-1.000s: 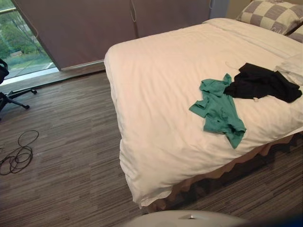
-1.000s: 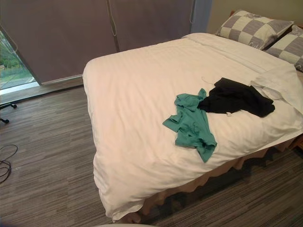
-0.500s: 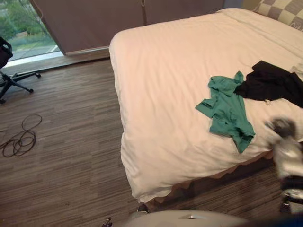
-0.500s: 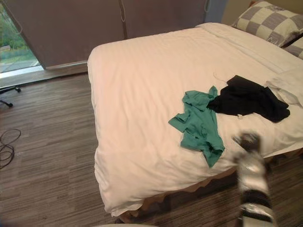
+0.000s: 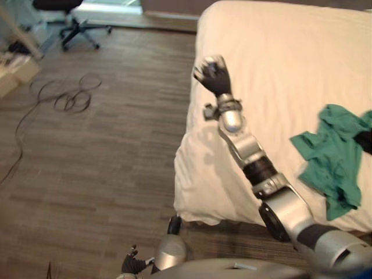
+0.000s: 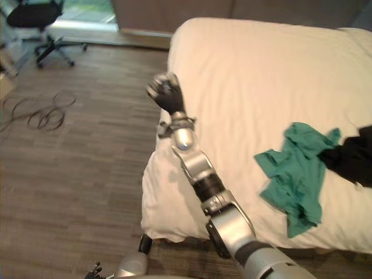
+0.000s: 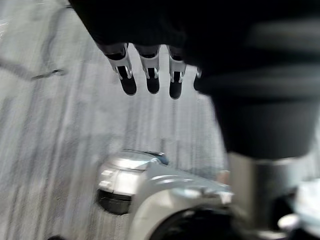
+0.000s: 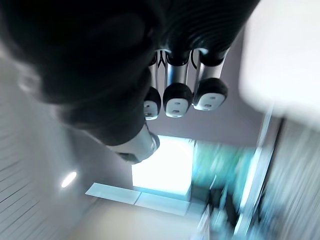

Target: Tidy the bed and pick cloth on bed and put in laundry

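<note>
Right robot hand [image 5: 212, 74] has risen; right eye view shows black cloth [image 6: 354, 160].

black cloth [image 6: 353, 156] was cut off by the right edge, one end being seen on the bed [image 6: 244, 70] | bed's far end and right side were cut off | office chair [image 5: 70, 17] was clipped by the top edge | right hand [image 5: 213, 75] was blurred | left hand [image 5: 132, 265] was seen small at the bottom edge, partly hidden
</note>
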Motion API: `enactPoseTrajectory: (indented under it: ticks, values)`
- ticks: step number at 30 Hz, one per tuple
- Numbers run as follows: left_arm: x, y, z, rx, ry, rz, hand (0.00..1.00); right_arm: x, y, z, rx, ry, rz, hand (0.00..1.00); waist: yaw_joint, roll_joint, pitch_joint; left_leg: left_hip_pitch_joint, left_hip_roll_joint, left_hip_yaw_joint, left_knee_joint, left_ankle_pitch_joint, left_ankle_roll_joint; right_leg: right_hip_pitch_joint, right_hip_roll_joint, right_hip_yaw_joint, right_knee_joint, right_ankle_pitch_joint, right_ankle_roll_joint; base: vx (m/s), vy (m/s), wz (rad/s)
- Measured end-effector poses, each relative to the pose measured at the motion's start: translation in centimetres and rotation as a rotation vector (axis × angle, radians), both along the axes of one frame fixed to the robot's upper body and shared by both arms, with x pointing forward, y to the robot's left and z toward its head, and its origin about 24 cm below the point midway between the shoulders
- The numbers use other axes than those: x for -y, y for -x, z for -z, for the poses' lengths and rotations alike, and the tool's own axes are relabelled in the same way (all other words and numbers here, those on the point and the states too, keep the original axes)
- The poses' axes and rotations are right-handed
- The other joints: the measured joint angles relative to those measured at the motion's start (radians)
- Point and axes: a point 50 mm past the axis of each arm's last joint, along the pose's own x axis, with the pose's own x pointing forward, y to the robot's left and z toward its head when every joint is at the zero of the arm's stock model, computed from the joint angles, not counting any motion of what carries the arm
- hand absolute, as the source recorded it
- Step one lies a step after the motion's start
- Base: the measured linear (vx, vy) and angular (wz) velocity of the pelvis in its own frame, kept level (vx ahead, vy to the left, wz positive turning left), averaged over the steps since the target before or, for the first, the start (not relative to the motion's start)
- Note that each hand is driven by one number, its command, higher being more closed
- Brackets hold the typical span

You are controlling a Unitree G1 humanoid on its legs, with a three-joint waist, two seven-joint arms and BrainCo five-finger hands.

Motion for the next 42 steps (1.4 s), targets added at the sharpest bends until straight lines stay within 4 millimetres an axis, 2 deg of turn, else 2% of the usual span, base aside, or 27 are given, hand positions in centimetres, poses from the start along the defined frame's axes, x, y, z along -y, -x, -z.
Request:
enactPoseTrajectory:
  ticks: [2, 3, 4, 5, 9, 11, 12, 14, 17, 19, 20, 21, 23, 25, 26, 29, 31, 34, 36, 38, 39, 40, 42]
  values:
    - [-0.1, -1.3, -0.3, 0.037, -0.007, 0.036, 0.0, -1.3, 0.2, -0.1, -0.007, 0.019, -0.048, 1.0, 0.041, -0.012, 0.022, -0.03, 0.0, -0.034, 0.0, 0.007, -0.007, -0.01, 0.009, -0.029, 0.0, -0.01, -0.013, -0.11, -0.027, 0.65]
    - [-0.4, -1.9, -0.7, 0.069, -0.011, 0.063, 0.0, -1.8, 0.1, 0.2, -0.04, 0.019, -0.083, 1.0, 0.08, -0.024, 0.041, -0.066, -0.002, -0.062, -0.001, 0.02, -0.009, -0.032, 0.014, -0.041, 0.01, -0.03, -0.015, -0.12, -0.01, 0.62]
    - [-0.5, -2.4, -1.0, 0.089, -0.014, 0.072, 0.0, -2.0, -0.2, 0.2, -0.052, 0.022, -0.083, 1.0, 0.089, -0.025, 0.057, -0.076, -0.001, -0.078, -0.001, 0.026, -0.012, -0.035, 0.018, -0.046, 0.014, -0.036, -0.017, -0.19, -0.004, 0.68]
    - [-0.5, -3.5, -1.4, 0.134, -0.015, 0.088, 0.0, -1.8, -0.9, 0.1, -0.093, -0.003, -0.076, 1.0, 0.112, -0.031, 0.081, -0.118, 0.004, -0.11, -0.001, 0.035, -0.019, -0.067, 0.029, -0.077, 0.026, -0.042, -0.021, -0.16, -0.01, 0.5]
    - [-0.4, -4.5, -2.0, 0.187, -0.019, 0.1, 0.0, -0.5, -1.7, -0.7, -0.156, -0.163, -0.072, 1.0, 0.148, -0.037, 0.112, -0.197, 0.017, -0.148, -0.001, 0.051, -0.028, -0.133, 0.037, -0.135, 0.065, -0.061, -0.016, -0.12, 0.004, 0.38]
    - [-0.9, -5.3, -1.9, 0.173, -0.048, 0.001, 0.0, -0.3, -1.7, -1.1, -0.161, -0.215, -0.077, 1.0, 0.163, -0.036, 0.123, -0.253, 0.02, -0.16, -0.001, 0.065, -0.03, -0.185, 0.028, -0.172, 0.115, -0.08, -0.022, -0.07, -0.006, 0.34]
    - [-0.9, -5.7, -1.8, 0.174, -0.05, -0.037, 0.0, -0.4, -1.7, -1.4, -0.155, -0.222, -0.082, 1.0, 0.161, -0.036, 0.133, -0.264, 0.023, -0.16, -0.001, 0.071, -0.029, -0.198, 0.024, -0.182, 0.137, -0.091, -0.021, -0.05, -0.042, 0.45]
    - [-1.0, -9.4, -3.0, 0.262, -0.056, -0.062, 0.0, -0.6, -1.2, -2.6, -0.116, -0.253, -0.11, 1.0, 0.163, -0.052, 0.165, -0.326, 0.027, -0.182, 0.0, 0.091, -0.039, -0.265, 0.009, -0.218, 0.223, -0.136, -0.03, -0.04, -0.071, 0.45]
    - [0.5, -13.0, -4.4, 0.364, -0.027, -0.046, 0.0, -0.7, -1.2, -2.9, -0.117, -0.26, -0.111, 1.0, 0.157, -0.053, 0.194, -0.405, 0.025, -0.205, 0.0, 0.119, -0.051, -0.355, -0.024, -0.259, 0.326, -0.182, -0.034, 0.0, -0.053, 0.29]
    - [1.0, -14.2, -4.9, 0.4, -0.011, -0.046, 0.0, -0.6, -1.3, -3.2, -0.111, -0.265, -0.104, 1.0, 0.139, -0.05, 0.209, -0.453, 0.022, -0.214, 0.0, 0.139, -0.048, -0.413, -0.048, -0.268, 0.391, -0.207, -0.037, 0.0, -0.043, 0.17]
    - [1.0, -14.6, -5.1, 0.417, 0.005, -0.063, 0.0, -0.2, -1.4, -3.6, -0.103, -0.278, -0.091, 1.0, 0.122, -0.041, 0.225, -0.481, 0.017, -0.223, 0.0, 0.149, -0.049, -0.45, -0.066, -0.281, 0.437, -0.225, -0.041, 0.0, -0.05, 0.2]
    - [1.1, -14.8, -5.2, 0.426, 0.012, -0.067, 0.0, 0.4, -1.7, -3.8, -0.1, -0.289, -0.074, 1.0, 0.118, -0.037, 0.234, -0.493, 0.015, -0.225, 0.0, 0.153, -0.051, -0.467, -0.079, -0.284, 0.46, -0.235, -0.038, -0.01, -0.059, 0.21]
    - [1.9, -15.9, -5.7, 0.458, 0.039, -0.069, 0.0, 2.9, -2.8, -3.8, -0.117, -0.351, -0.003, 1.0, 0.104, -0.012, 0.255, -0.556, 0.003, -0.239, 0.001, 0.169, -0.056, -0.55, -0.119, -0.288, 0.55, -0.266, -0.039, -0.01, -0.053, 0.19]
    - [2.2, -16.5, -6.1, 0.483, 0.063, -0.088, 0.0, 5.1, -3.7, -3.5, -0.136, -0.382, 0.06, 1.0, 0.096, 0.008, 0.282, -0.585, 0.003, -0.24, 0.001, 0.178, -0.057, -0.597, -0.138, -0.288, 0.598, -0.273, -0.045, -0.03, -0.045, 0.04]
    - [2.4, -16.8, -6.3, 0.498, 0.074, -0.101, 0.0, 6.1, -4.1, -3.0, -0.156, -0.392, 0.093, 1.0, 0.083, 0.016, 0.292, -0.611, 0.004, -0.238, 0.001, 0.183, -0.058, -0.632, -0.148, -0.287, 0.623, -0.278, -0.048, -0.04, -0.04, -0.07]
    - [2.2, -17.3, -6.7, 0.527, 0.082, -0.129, 0.0, 6.3, -4.3, -2.5, -0.19, -0.422, 0.11, 1.0, 0.049, 0.021, 0.294, -0.68, 0.009, -0.217, 0.001, 0.193, -0.064, -0.731, -0.163, -0.275, 0.666, -0.286, -0.053, -0.02, -0.011, -0.17]
    - [2.4, -17.8, -7.0, 0.54, 0.088, -0.126, 0.0, 5.3, -4.2, -2.4, -0.207, -0.432, 0.087, 1.0, 0.049, 0.021, 0.294, -0.694, 0.013, -0.196, 0.001, 0.194, -0.063, -0.768, -0.173, -0.252, 0.685, -0.293, -0.063, -0.01, -0.04, -0.24]
    - [2.6, -18.2, -7.3, 0.571, 0.1, -0.129, 0.0, 4.0, -4.3, -0.6, -0.273, -0.402, 0.064, 1.0, 0.046, 0.032, 0.294, -0.714, 0.009, -0.174, 0.001, 0.195, -0.062, -0.805, -0.183, -0.229, 0.694, -0.299, -0.068, -0.02, 0.002, -0.14]
    - [2.5, -18.2, -7.3, 0.576, 0.118, -0.152, 0.0, 3.7, -4.4, 2.1, -0.357, -0.389, 0.081, 1.0, 0.038, 0.033, 0.294, -0.727, 0.004, -0.161, 0.001, 0.195, -0.061, -0.822, -0.19, -0.224, 0.695, -0.299, -0.068, 0.01, 0.046, 0.01]
    - [2.7, -18.1, -7.1, 0.566, 0.137, -0.149, 0.0, 3.7, -4.0, 8.0, -0.538, -0.303, 0.131, 1.0, 0.021, 0.033, 0.294, -0.729, -0.012, -0.158, 0.001, 0.196, -0.061, -0.822, -0.204, -0.22, 0.694, -0.299, -0.068, 0.03, 0.061, 0.12]
    - [2.8, -18.1, -7.1, 0.563, 0.139, -0.147, 0.0, 3.3, -3.6, 9.0, -0.558, -0.26, 0.117, 1.0, 0.018, 0.033, 0.294, -0.727, -0.016, -0.157, 0.001, 0.196, -0.06, -0.82, -0.207, -0.218, 0.692, -0.299, -0.068, 0.04, 0.069, 0.1]
    - [2.9, -18.2, -6.9, 0.551, 0.149, -0.148, 0.0, 2.8, -3.0, 10.9, -0.588, -0.167, 0.093, 1.0, 0.008, 0.035, 0.293, -0.714, -0.024, -0.151, 0.001, 0.197, -0.059, -0.804, -0.213, -0.218, 0.681, -0.299, -0.068, 0.03, 0.055, 0.05]
    - [2.9, -18.3, -6.8, 0.545, 0.153, -0.147, 0.0, 2.9, -2.8, 11.7, -0.606, -0.155, 0.086, 1.0, 0.002, 0.035, 0.293, -0.695, -0.029, -0.141, 0.001, 0.197, -0.059, -0.784, -0.218, -0.216, 0.675, -0.298, -0.067, 0.03, 0.047, 0.01]
